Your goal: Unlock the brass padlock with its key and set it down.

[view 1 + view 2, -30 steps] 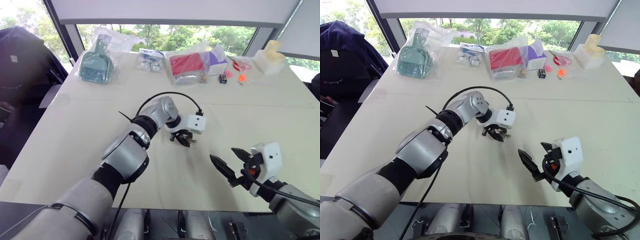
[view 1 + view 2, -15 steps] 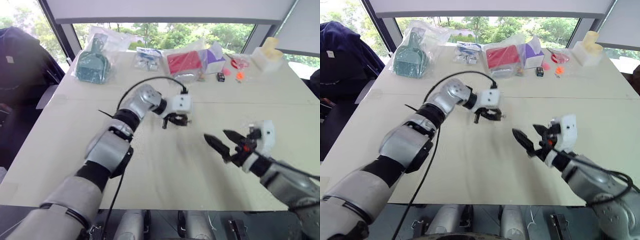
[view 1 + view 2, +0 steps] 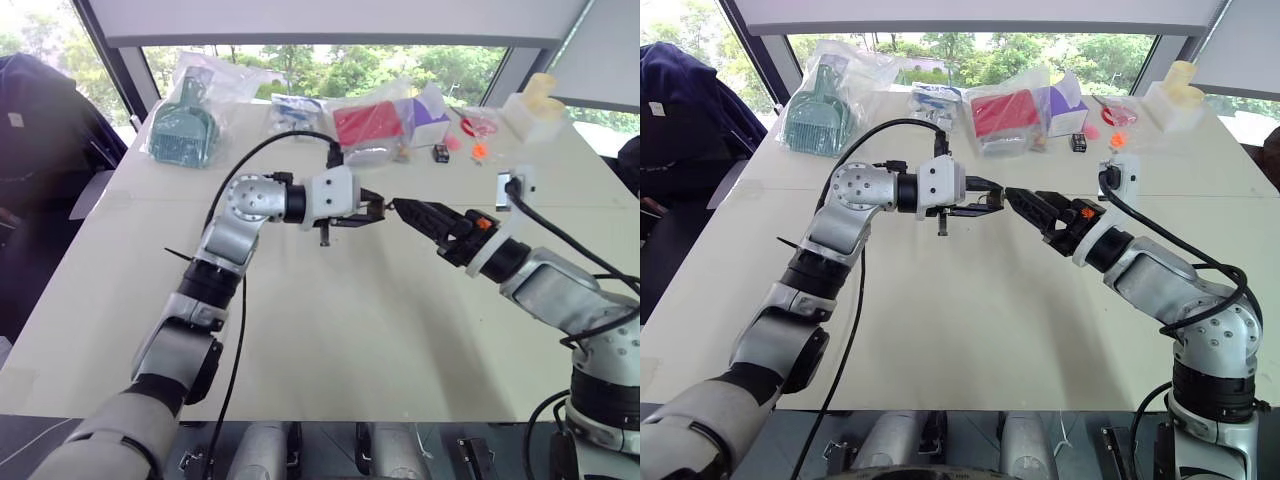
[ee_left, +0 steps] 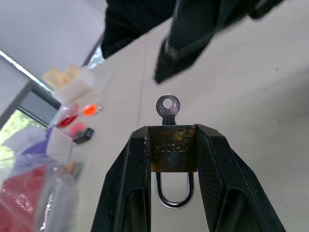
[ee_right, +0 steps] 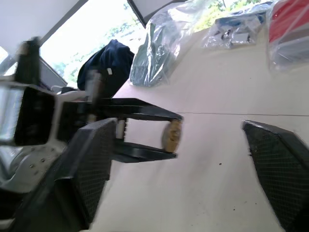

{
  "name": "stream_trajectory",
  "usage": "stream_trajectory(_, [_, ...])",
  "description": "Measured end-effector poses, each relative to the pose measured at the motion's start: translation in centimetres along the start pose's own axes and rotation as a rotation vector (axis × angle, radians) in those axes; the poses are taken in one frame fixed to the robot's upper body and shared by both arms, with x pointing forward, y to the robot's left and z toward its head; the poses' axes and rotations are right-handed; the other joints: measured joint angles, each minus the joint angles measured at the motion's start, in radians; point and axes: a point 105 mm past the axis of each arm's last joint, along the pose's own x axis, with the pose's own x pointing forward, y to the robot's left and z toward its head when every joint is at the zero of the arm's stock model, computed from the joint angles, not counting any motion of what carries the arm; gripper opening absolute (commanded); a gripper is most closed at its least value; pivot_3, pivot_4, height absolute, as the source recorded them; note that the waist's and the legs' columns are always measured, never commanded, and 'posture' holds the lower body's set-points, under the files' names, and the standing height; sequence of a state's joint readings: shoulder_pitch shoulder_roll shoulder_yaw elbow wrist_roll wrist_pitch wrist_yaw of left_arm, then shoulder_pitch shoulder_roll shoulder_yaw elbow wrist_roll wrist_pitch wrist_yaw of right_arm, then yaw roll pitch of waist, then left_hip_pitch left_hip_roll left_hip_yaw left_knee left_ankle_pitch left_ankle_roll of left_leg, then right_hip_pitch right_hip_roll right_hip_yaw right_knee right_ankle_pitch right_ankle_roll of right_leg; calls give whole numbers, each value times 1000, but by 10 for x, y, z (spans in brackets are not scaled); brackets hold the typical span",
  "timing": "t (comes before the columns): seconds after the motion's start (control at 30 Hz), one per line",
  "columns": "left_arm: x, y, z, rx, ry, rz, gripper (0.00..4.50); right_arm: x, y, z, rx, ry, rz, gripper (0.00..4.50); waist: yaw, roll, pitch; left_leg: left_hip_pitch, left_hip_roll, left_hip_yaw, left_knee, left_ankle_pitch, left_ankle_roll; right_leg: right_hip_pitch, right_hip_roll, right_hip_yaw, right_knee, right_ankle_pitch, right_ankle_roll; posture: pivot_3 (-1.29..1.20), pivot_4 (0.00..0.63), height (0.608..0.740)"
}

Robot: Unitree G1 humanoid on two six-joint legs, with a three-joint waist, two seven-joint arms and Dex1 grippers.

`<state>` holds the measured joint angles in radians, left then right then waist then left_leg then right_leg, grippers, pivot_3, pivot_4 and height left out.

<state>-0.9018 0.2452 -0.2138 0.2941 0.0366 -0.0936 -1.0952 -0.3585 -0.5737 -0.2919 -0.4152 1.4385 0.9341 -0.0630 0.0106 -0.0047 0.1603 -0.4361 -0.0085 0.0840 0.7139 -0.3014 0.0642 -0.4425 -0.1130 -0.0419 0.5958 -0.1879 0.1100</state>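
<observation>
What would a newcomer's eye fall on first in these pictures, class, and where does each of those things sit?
First, the two arms meeting above the middle of the table: the left tool is shut on the brass padlock, held off the surface. The key sticks out of the padlock towards the right tool, whose open fingers point at it. Behind them, bagged items line the table's far edge.

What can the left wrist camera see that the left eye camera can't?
Left wrist view alone: the brass padlock up close, with writing on its body, its shackle looped behind, and the key sticking out in front.
Left eye view alone: both arms over the table, and the bagged green dustpan by the window.
Both: the left gripper shut on the padlock, with the open right gripper right in front of it.
</observation>
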Motion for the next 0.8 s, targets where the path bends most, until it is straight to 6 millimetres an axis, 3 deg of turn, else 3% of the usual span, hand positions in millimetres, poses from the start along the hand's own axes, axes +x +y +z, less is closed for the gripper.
stream_trajectory(0.07, [-1, 1, 2, -6, 1, 17, 681, 3, 1, -2, 4, 12, 6, 1589, 1, 0, 0, 0, 0, 0, 0, 0, 0, 0, 1, -1, 1, 0, 0, 0, 150, 740])
stream_trajectory(0.73, [-4, -1, 1, 17, 21, 0, 681, 17, 7, -13, 24, 25, 40, 1589, 1, 0, 0, 1, 1, 0, 0, 0, 0, 1, 6, -1, 1, 1, 3, 0, 150, 740])
stream_trajectory(0.8, [-4, -1, 1, 21, 20, -1, 681, 18, 8, -13, 30, 20, 44, 1055, 2, 0, 0, 1, 1, 0, 0, 0, 0, 1, 6, -1, 1, 1, 3, 0, 150, 740])
